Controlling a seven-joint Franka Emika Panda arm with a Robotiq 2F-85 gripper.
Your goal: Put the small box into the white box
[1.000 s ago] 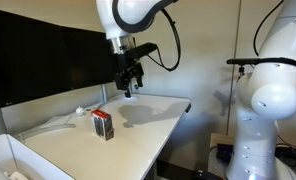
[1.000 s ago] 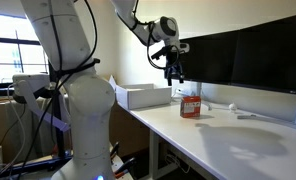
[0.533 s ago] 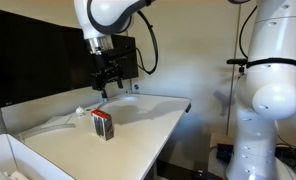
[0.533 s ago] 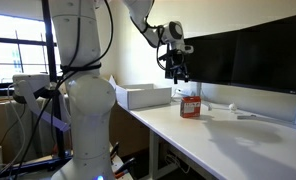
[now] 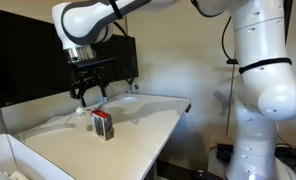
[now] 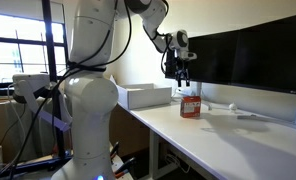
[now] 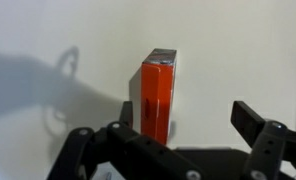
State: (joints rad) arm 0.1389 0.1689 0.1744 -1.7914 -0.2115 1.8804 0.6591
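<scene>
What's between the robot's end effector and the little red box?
Nothing. In an exterior view, the open end effector hangs above the small box with only air between them.

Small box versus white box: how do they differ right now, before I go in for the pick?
The small box is red and black; the white box is plain white. The small box is far smaller than the white box. The small box is an upright carton; the white box is open-topped. Both are rectangular and untouched.
</scene>
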